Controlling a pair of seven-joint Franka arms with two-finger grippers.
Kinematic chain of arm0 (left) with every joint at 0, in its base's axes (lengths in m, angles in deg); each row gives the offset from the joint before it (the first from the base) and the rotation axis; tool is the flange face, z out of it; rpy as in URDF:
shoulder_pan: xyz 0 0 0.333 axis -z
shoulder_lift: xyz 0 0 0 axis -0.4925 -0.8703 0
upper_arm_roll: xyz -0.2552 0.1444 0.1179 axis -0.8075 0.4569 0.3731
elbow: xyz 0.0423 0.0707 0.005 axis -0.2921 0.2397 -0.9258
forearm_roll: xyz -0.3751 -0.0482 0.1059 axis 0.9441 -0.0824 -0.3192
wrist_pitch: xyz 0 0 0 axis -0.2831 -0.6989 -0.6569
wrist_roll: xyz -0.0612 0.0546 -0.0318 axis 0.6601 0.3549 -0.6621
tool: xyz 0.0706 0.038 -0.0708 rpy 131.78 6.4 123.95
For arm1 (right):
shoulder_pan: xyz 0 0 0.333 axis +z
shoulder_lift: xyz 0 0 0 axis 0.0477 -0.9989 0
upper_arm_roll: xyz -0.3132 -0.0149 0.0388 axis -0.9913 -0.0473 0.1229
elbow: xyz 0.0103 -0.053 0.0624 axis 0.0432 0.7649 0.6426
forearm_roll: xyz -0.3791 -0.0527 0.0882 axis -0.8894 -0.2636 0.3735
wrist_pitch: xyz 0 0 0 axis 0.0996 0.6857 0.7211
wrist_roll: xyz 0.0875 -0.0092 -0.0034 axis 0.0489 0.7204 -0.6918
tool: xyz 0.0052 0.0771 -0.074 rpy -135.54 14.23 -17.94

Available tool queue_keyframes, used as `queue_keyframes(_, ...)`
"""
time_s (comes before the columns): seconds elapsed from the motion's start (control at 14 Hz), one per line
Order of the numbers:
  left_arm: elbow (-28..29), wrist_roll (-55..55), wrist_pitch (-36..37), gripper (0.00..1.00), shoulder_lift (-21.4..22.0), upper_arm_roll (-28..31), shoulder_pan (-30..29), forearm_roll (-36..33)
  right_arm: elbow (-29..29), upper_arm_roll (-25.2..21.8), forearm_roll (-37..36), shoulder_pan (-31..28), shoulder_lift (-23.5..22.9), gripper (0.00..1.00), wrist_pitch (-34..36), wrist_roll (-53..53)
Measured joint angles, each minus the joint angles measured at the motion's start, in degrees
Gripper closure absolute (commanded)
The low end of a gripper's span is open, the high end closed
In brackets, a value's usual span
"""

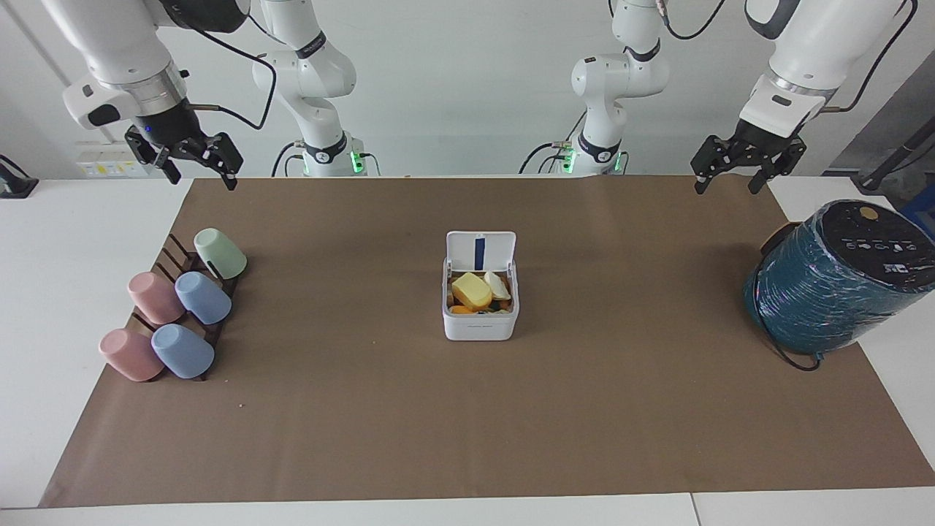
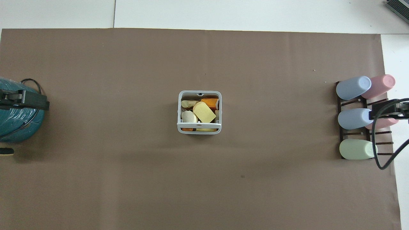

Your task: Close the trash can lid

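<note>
Brown paper covers most of the white surface, and both arms hang raised at its robot-side edge, well apart from the work. Largest of the objects is a teal wrapped cylinder at the left arm's end, standing upright. At the right arm's end a dark rack carries five pastel cups upside down. Between them, mid-surface, sits the trash can, a small white box full of yellow and orange scraps. Its lid stands upright on the hinge at the edge nearer the robots, blue strip facing the open can.

The left gripper hangs near the cylinder with jaws spread; the right gripper hangs above the rack's end of the paper, jaws also spread. Neither has begun, so the whole closing is still ahead.

To do it well, I would bring one gripper in over the lid's top edge from the robots' side and push it away and down, following the hinge arc. A light press should suffice, since a shove could slide the can. The heaped scraps may stop the lid seating flat
</note>
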Motion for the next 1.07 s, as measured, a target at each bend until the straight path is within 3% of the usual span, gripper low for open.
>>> queue_keyframes(0.64,0.2,0.0,-1.5,0.0,0.2,-1.2,1.4,0.0,-0.1,0.0,0.0,0.0,1.9,0.0,0.0,0.0)
queue_keyframes(0.79,0.6,-0.4,-3.0,0.59,0.2,-1.4,3.8,0.0,-0.1,0.0,0.0,0.0,2.0,0.0,0.0,0.0)
queue_keyframes(0.86,0.7,-0.8,-3.5,0.8,0.2,-1.5,5.1,0.0,-0.1,0.0,0.0,0.0,2.0,0.0,0.0,0.0)
queue_keyframes(0.93,0.9,-1.0,-4.3,0.93,0.2,-1.6,6.8,0.0,-0.1,0.0,0.0,0.0,2.1,0.0,0.0,0.0)
queue_keyframes(1.07,1.6,-1.4,-6.4,0.96,0.3,-1.8,10.4,0.0,-0.1,0.0,0.0,0.0,2.2,0.0,0.0,0.0)
